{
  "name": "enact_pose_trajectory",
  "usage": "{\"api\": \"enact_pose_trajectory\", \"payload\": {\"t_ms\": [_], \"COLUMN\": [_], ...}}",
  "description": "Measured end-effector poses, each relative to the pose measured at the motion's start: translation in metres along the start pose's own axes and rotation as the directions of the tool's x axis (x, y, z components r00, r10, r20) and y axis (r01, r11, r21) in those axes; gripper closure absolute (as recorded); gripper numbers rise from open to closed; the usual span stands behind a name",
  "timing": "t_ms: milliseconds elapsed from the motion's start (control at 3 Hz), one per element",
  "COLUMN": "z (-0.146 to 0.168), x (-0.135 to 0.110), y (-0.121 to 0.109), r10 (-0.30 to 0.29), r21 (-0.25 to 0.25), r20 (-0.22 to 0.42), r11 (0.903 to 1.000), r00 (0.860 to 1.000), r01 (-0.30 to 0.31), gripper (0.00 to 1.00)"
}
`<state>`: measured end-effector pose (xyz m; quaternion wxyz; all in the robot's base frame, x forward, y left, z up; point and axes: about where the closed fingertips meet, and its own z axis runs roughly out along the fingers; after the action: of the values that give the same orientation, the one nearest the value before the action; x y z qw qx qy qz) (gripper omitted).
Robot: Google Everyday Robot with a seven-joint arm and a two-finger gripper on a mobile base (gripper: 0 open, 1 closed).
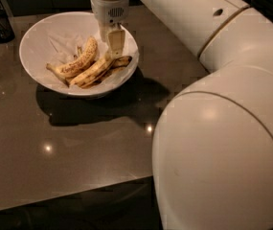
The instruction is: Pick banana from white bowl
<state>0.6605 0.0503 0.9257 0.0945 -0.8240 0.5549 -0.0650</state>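
My gripper stands inside the white bowl, right of centre, at one end of the banana, which lies across the bowl's centre. Whether I am clamped on it, I cannot tell. Risk: a grasp this near the end may slip, and the adjoining speckled banana may be dragged along.

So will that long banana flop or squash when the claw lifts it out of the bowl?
The banana keeps one smooth curve, so it probably lifts stiff, not floppy. The gripper sits over one end of it, so the far end may dip. Brown streaks hint at ripeness; a hard squeeze could bruise it.
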Motion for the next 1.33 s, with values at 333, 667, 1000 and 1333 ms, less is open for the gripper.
{"api": "enact_pose_trajectory", "payload": {"t_ms": [333,667,1000,1333], "z": [0.0,0.011,0.021,0.028], "x": [0.0,-0.001,-0.005,-0.009], "y": [0.0,0.003,0.007,0.011], "r10": [0.0,0.0,0.002,-0.007], "r21": [0.0,-0.023,-0.044,-0.062], "r20": [0.0,0.0,0.01,0.011], "r11": [1.0,0.9997,0.999,0.998], "r00": [1.0,1.0,1.0,1.0], "r01": [0.0,0.0,-0.002,0.008], "gripper": [0.46,0.47,0.46,0.46]}}
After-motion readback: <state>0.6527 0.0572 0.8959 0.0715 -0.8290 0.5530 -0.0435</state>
